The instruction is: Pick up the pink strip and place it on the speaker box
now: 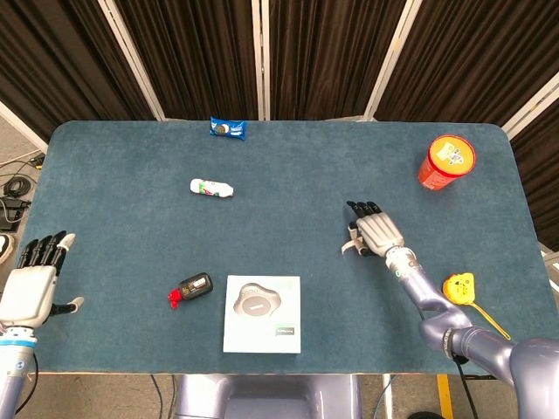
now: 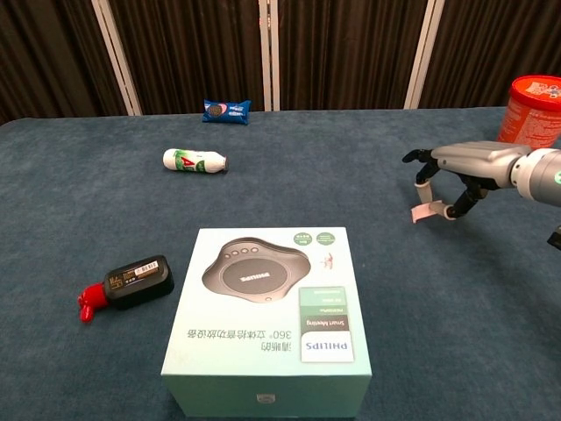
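The pink strip (image 2: 423,211) is a short pale band at the right of the table. My right hand (image 2: 462,169) pinches it between thumb and a finger, and its free end sticks out to the left. From the head view the strip (image 1: 349,247) peeks out at the left edge of that hand (image 1: 377,234). The speaker box (image 2: 267,320), pale green with a grey speaker printed on it, lies flat at the front centre (image 1: 262,314), well left of the hand. My left hand (image 1: 31,281) hovers off the table's left edge, fingers spread, holding nothing.
A red cup (image 2: 535,110) stands behind the right hand. A white bottle (image 2: 195,160) and a blue snack pack (image 2: 226,110) lie at the back left. A black bottle with a red cap (image 2: 130,281) sits left of the box. A yellow tape measure (image 1: 460,286) lies at the right.
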